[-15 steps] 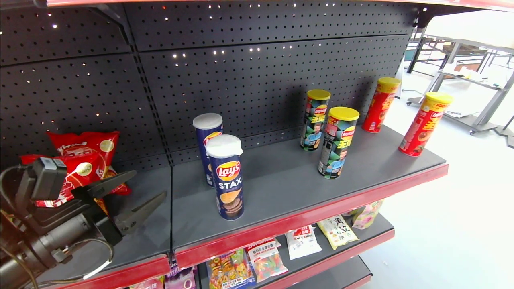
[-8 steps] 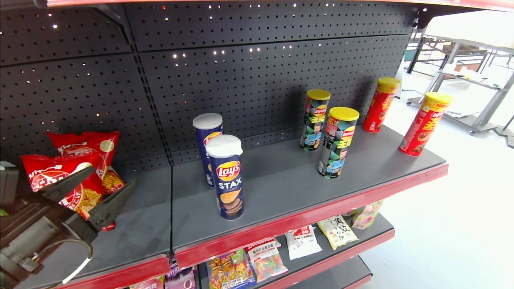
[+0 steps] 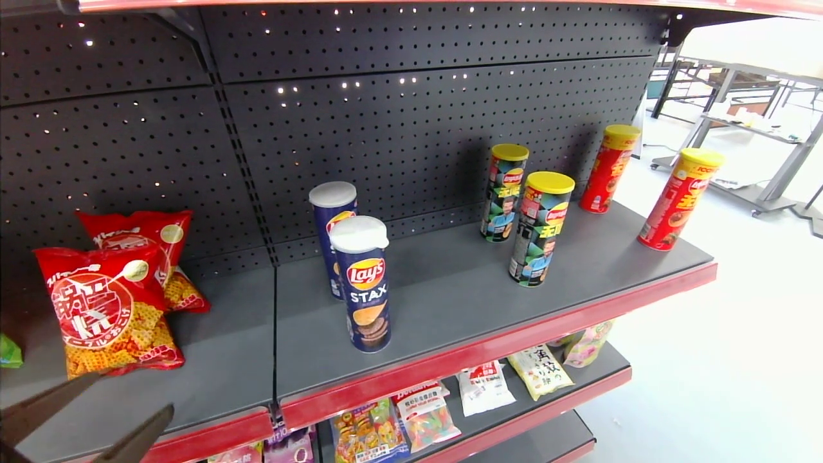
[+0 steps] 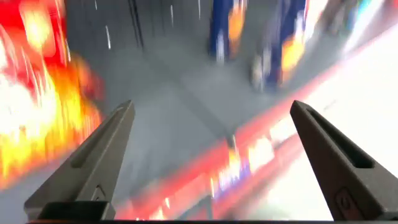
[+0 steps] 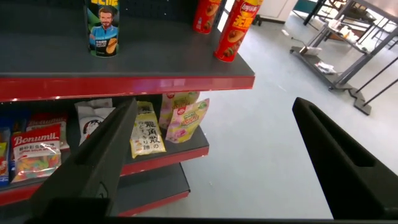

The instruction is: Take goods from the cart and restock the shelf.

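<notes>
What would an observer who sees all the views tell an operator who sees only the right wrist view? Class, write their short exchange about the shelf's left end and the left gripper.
Operator: What lies at the left end of the shelf?
Observer: Two red snack bags stand on the shelf, one behind the other.
Operator: Where is the left gripper, and does it hold anything?
Observer: The left gripper is open and empty. It is low at the shelf's front edge, in front of the nearer bag.
</notes>
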